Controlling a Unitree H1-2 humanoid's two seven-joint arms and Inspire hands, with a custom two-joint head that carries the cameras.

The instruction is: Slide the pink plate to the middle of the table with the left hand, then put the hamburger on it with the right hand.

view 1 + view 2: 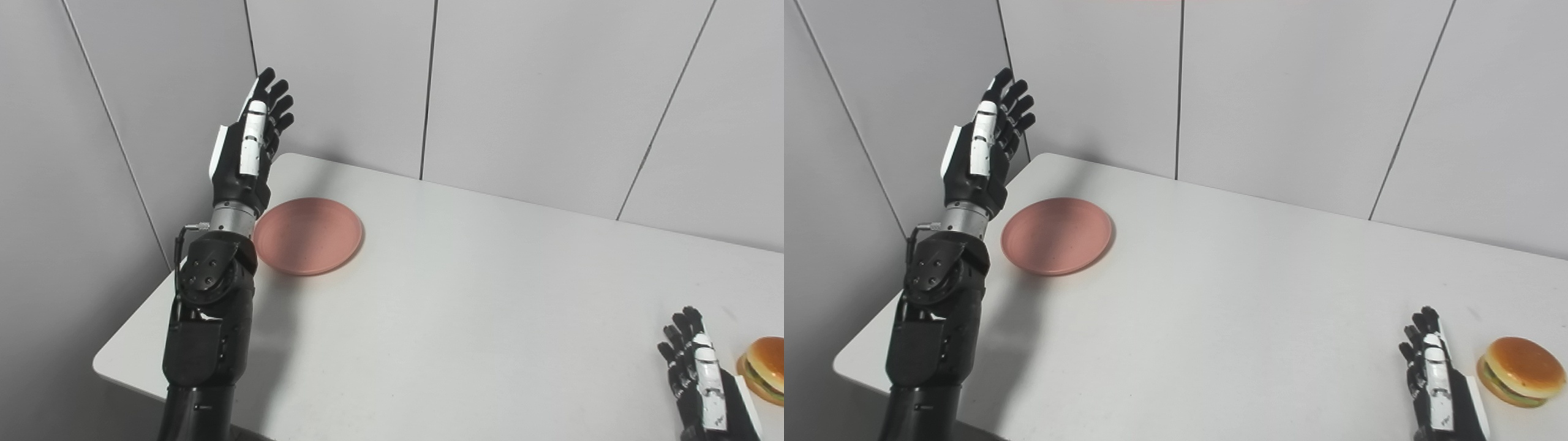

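Tabletop surface is a white rectangular table (490, 294) with rounded corners, set against pale grey wall panels (343, 73) divided by dark vertical seams. Pink round shallow plate (308, 235) lies flat on the far-left part of the table, near the left corner and well apart from the table's middle. Left black-and-white robot hand (254, 138) is raised above the table's left edge, just beside the plate but not touching it; its fingers (278, 101) are extended and point upward, held close to one another, and it holds nothing. Left forearm rises from the bottom edge, its metal wrist ring overlapping the plate's left rim in the left eye view, while the right eye view shows a gap between them. Toy hamburger (1521, 370) with a glossy tan bun and a green-and-dark filling layer sits on the near-right part of the table, close to the right edge. Right black-and-white robot hand (1436, 373) is low over the table just left of the hamburger, apart from it, with fingers extended forward, slightly separated, and gripping nothing.
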